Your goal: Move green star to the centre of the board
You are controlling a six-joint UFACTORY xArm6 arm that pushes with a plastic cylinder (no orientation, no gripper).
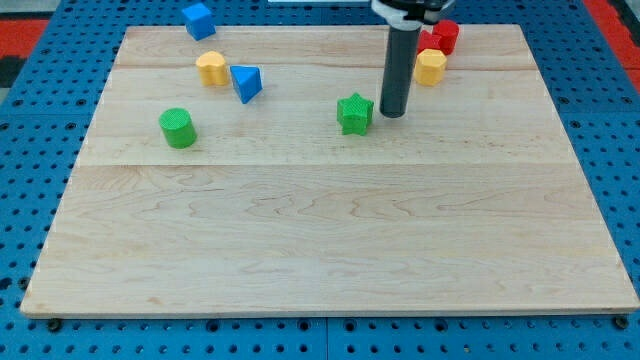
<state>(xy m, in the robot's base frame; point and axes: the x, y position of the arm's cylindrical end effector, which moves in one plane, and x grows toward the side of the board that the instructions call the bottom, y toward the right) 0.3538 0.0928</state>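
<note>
The green star (354,113) lies on the wooden board (330,240), above the board's middle and a little right of it. My tip (392,111) stands just to the star's right, very close to it; I cannot tell whether they touch. The dark rod rises from the tip to the view's top edge.
A green cylinder (178,128) is at the left. A yellow block (211,68) and a blue triangular block (246,82) sit upper left, a blue cube (198,19) at the top. A yellow block (430,67) and red blocks (441,37) lie behind the rod at upper right.
</note>
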